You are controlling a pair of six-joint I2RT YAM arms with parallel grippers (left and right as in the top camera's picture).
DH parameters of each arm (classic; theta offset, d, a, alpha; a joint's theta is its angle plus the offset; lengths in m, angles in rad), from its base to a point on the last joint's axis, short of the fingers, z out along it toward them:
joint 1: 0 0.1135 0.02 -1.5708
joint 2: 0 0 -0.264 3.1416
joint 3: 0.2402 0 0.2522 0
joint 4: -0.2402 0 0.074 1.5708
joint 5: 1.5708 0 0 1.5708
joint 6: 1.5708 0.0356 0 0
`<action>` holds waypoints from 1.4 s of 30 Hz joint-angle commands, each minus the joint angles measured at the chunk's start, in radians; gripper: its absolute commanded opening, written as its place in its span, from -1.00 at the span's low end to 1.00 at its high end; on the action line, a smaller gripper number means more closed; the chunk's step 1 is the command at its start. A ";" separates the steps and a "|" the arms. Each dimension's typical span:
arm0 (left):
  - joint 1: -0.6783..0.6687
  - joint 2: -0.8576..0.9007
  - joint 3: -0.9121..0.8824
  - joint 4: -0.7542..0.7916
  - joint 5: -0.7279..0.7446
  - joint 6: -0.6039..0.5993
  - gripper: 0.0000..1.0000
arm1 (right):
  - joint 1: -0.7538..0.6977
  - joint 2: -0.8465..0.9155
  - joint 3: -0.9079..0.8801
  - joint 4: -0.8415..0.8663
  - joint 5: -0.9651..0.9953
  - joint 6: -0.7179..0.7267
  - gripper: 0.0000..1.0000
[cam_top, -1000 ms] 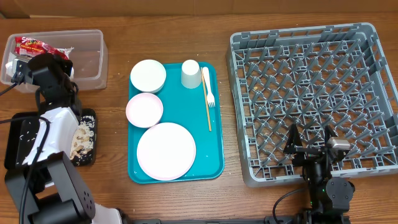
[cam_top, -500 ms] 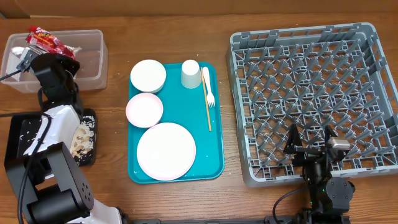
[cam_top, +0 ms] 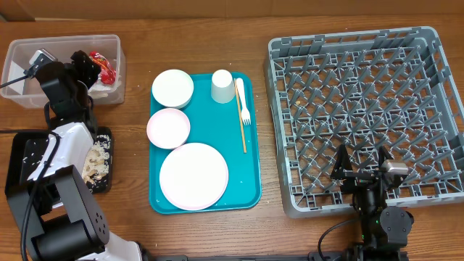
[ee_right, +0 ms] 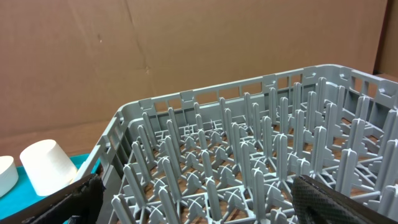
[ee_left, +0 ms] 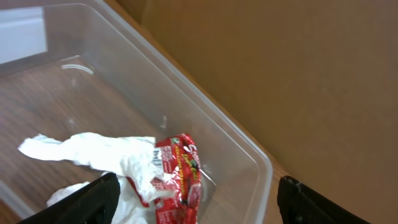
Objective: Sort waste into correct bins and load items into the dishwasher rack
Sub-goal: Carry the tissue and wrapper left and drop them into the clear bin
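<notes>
Wood-grain table (cam_top: 130,145) underneath, plain brown cardboard wall (ee_right: 186,50) behind. The flat teal plastic tray (cam_top: 239,174) sits mid-table. To its right stands the big square grey plastic rack (cam_top: 348,36), pegs upright. The right gripper (cam_top: 361,163) hangs over the rack's near edge, jaws spread wide, gripping nothing.

Left of the tray, at the far side, is the clear rectangular plastic tub (cam_top: 65,38). The left gripper (cam_top: 64,61) hovers above it, fingers well apart, nothing in them. Left of the tray, nearer side, the shallow black rectangular tray (cam_top: 16,181) carries pale nuts and grains (cam_top: 94,163).

On the tray: round white plate (cam_top: 193,175) nearest, two small white bowls (cam_top: 172,88) behind it, small white cup (cam_top: 222,85) upside down, white-headed fork (cam_top: 243,109) along the right edge.

Inside the tub lies the red crinkly wrapper (ee_left: 177,180), creased and glossy, touching crumpled white tissue (ee_left: 99,152).
</notes>
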 commanded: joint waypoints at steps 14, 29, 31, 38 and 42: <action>0.000 -0.507 0.011 -0.382 0.373 0.018 1.00 | 0.008 -0.008 -0.010 0.007 0.006 -0.006 1.00; -0.001 -0.817 0.004 -1.276 0.510 0.156 1.00 | 0.008 -0.008 -0.010 0.007 0.006 -0.006 1.00; -0.001 -0.834 -0.006 -1.395 0.503 0.156 0.99 | 0.008 -0.008 -0.010 0.007 0.006 -0.006 1.00; -0.001 -0.833 -0.022 -1.581 0.501 0.140 1.00 | 0.008 -0.008 -0.010 0.007 0.006 -0.006 1.00; -0.001 -0.833 -0.022 -1.586 0.479 0.142 1.00 | 0.008 -0.008 -0.010 0.007 0.006 -0.006 1.00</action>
